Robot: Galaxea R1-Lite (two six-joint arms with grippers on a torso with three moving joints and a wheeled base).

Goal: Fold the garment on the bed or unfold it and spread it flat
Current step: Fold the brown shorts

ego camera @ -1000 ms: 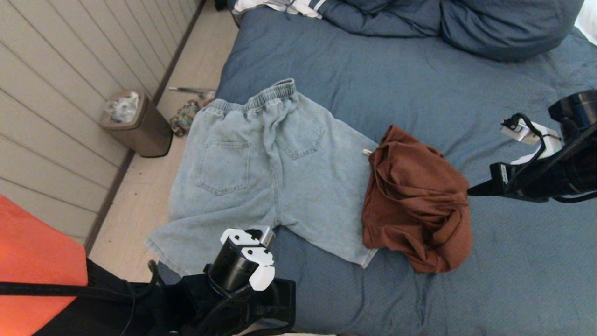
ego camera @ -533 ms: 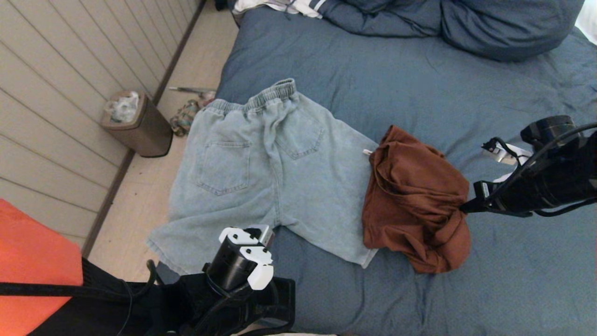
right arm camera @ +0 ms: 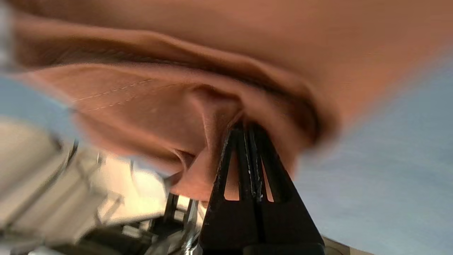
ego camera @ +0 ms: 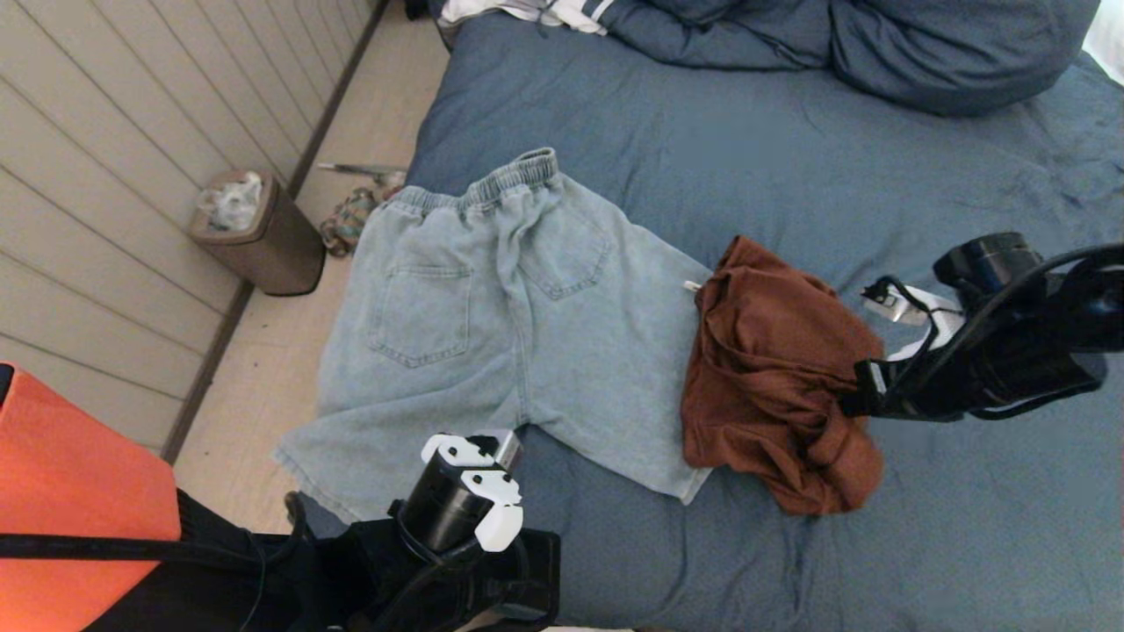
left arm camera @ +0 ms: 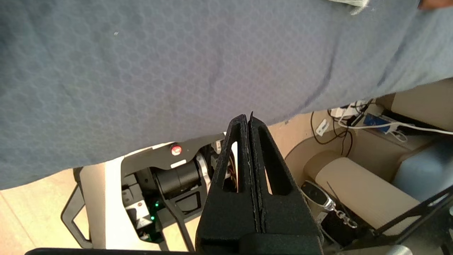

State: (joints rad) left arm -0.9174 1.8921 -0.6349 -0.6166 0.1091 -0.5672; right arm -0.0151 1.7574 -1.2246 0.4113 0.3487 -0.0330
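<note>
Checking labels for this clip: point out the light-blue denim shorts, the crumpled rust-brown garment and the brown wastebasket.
Light-blue denim shorts [ego camera: 492, 351], head view, seat.
Crumpled rust-brown garment [ego camera: 764, 369], head view, middle.
Brown wastebasket [ego camera: 272, 246], head view, side.

Slate-blue bed [ego camera: 790, 132] filling frame centre and right, light denim shorts [ego camera: 492, 325] spread flat at centre, crumpled rust-brown garment [ego camera: 773, 369] touching their right edge, right gripper [ego camera: 853, 399] against its right side, left gripper's arm parked bottom centre, brown bin [ego camera: 259, 233] upper left.

The bed [ego camera: 790, 158] bears denim shorts [ego camera: 492, 333], a crumpled brown garment [ego camera: 773, 377] and pillows [ego camera: 922, 44].
</note>
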